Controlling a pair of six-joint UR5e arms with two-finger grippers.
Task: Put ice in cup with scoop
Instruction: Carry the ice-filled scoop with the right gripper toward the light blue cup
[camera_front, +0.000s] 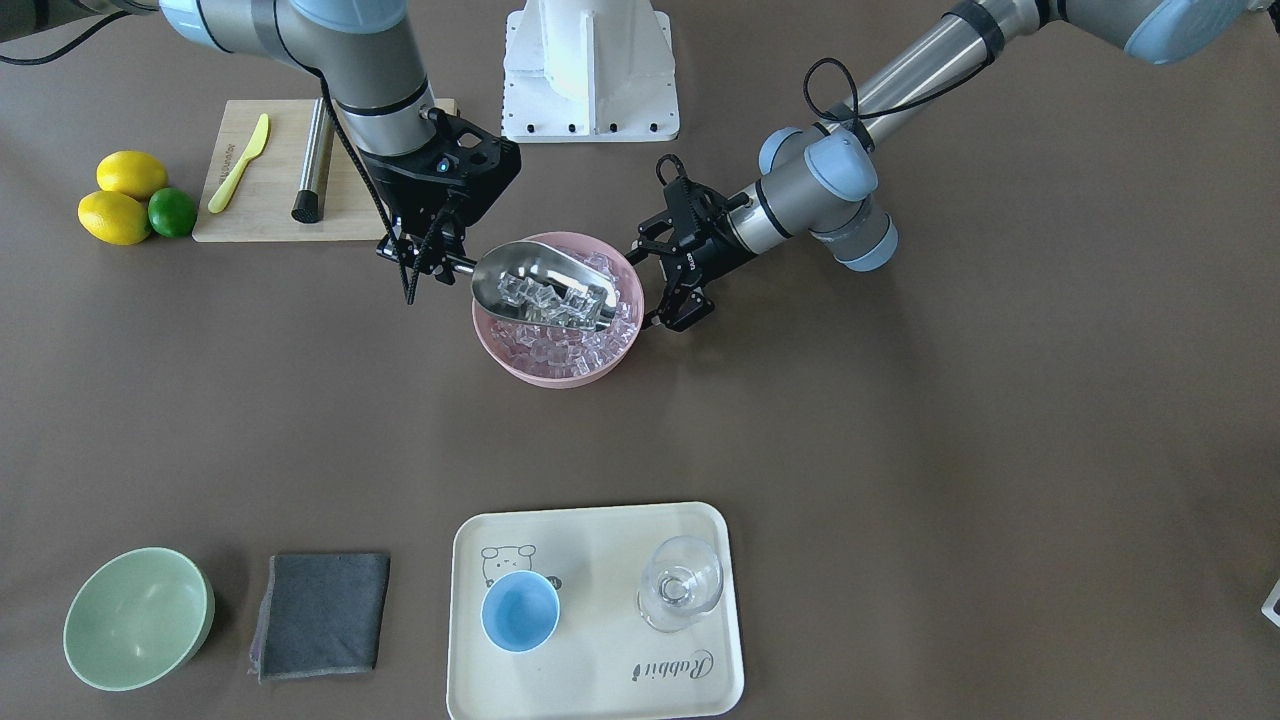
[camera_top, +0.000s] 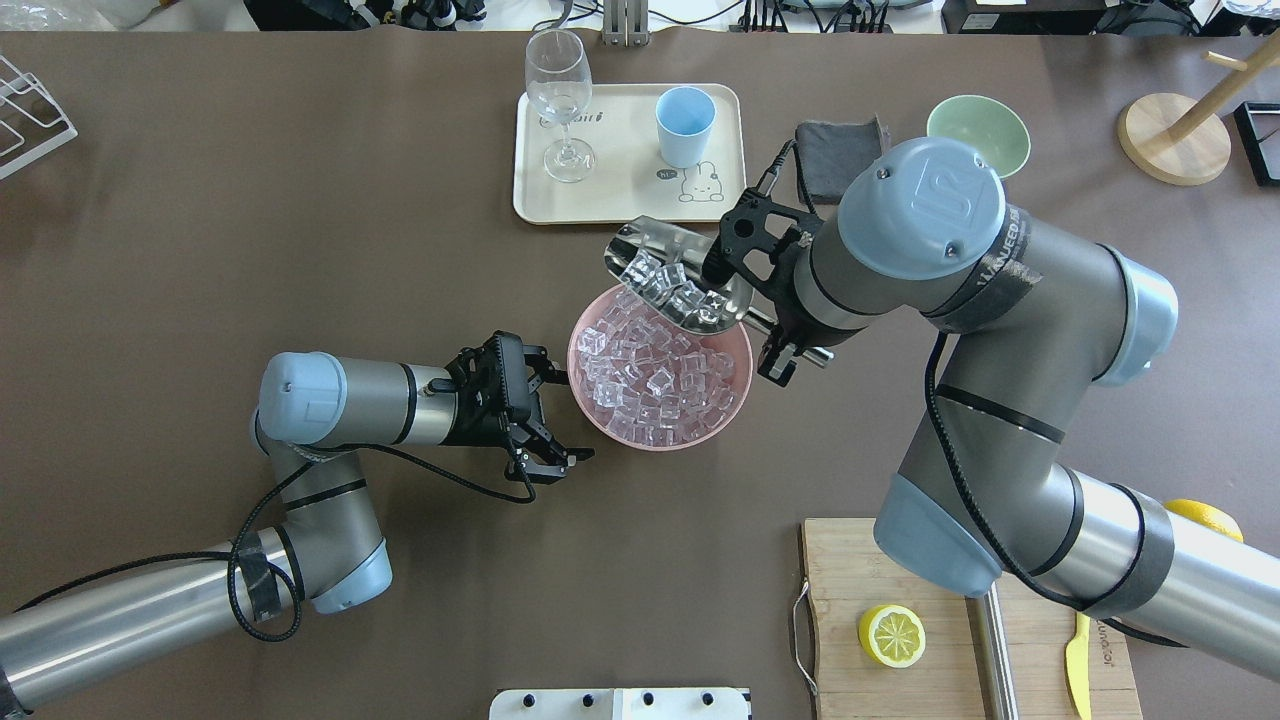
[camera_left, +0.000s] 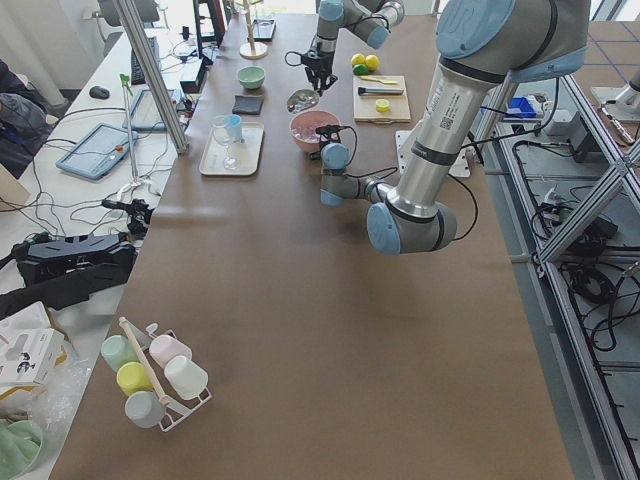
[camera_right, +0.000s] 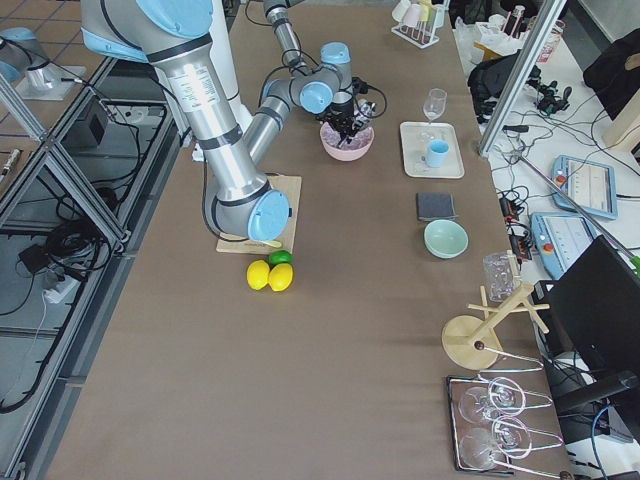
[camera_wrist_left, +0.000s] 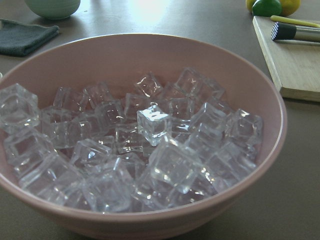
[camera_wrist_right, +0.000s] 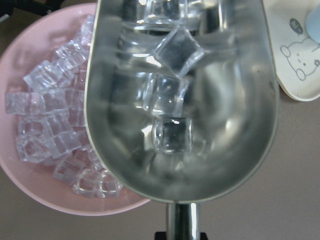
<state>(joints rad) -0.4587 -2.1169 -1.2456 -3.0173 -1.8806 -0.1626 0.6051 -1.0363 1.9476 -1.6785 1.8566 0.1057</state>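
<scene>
Nearest the robot, on its right, a wooden cutting board carries a half lemon, a yellow knife and a steel rod with a black tip; a whole lemon, a second one and a lime lie bunched together just off the board's outer end.

At mid-table stands a pink bowl heaped with ice; the left gripper lies low just beside the bowl's left side, jaws spread wide with nothing between them; whether a fingertip touches the rim cannot be told.

The right gripper is clamped tight on the short handle of the scoop; the steel trough hangs above the bowl's far right rim, open side up, its mouth turned mostly toward the robot's left; several cubes sit loose in the trough, seen closely from the right wrist camera, with the rest of the ice in the bowl beneath.

Beyond the bowl, a cream tray printed with a rabbit holds the cup, upright and light blue, beside a wine glass; the cup is apart from the scoop's mouth, across a strip of bare table.

To the right of the tray lie a grey cloth and, past it, a pale-green bowl.
</scene>
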